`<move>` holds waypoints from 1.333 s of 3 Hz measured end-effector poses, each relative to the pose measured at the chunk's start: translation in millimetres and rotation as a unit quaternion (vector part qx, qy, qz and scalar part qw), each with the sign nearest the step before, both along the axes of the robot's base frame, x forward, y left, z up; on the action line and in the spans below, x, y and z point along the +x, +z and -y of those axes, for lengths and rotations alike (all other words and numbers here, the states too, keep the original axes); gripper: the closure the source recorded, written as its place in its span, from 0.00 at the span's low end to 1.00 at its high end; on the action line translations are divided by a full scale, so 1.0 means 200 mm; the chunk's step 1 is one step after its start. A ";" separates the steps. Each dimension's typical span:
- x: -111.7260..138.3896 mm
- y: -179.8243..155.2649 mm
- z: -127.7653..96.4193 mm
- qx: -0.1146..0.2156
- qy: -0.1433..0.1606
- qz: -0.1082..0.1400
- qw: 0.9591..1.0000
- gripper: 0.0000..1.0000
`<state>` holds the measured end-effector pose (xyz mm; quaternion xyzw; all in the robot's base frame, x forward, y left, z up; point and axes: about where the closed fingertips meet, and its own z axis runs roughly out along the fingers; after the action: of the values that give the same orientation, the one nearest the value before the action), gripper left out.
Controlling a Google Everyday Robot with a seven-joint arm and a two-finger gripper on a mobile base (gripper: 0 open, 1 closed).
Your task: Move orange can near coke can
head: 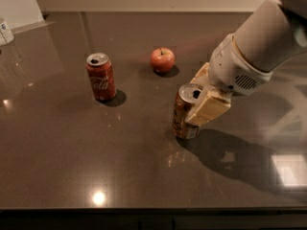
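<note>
Two cream fingers [208,109] of the gripper [189,103] clamped on the orange can [181,116], one pressed flat across the can's right flank, the other reaching round behind its rim. Gripper right of centre over the dark, glossy table [72,152], with the vented white wrist and bulky pale arm [254,47] slanting away toward the upper right corner.

Orange can roughly upright between the fingers, silver top and open mouth facing up, pale label patches near the base. Base at the tabletop or just above it, impossible to tell which. Broad dark shadow of arm and can [230,157] spread across the table to the lower right, touching the foot of the can.

Beyond the grip, a red apple [162,60] up and to the left, stem upward, near the orange can but clear of it. Farther left again, the coke can [101,78] standing upright with white script on red and a small shadow at its right foot, well apart from the orange can and level with the apple's near side. At the far upper left edge, part of a small white container [5,31], cut off by the border. Bright spot of reflected light [98,198] low on the near tabletop.
</note>
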<state>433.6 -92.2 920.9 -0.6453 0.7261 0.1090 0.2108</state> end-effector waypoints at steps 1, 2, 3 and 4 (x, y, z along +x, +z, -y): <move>0.08 0.08 -0.17 0.012 0.013 0.000 1.000 1.00; 0.20 0.12 -0.35 0.024 0.023 -0.008 0.999 1.00; 0.32 0.09 -0.51 0.031 0.032 -0.022 0.999 1.00; 0.40 0.04 -0.64 0.033 0.040 -0.031 0.998 1.00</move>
<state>514.5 35.7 929.1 -0.6630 0.7018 0.1609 0.2051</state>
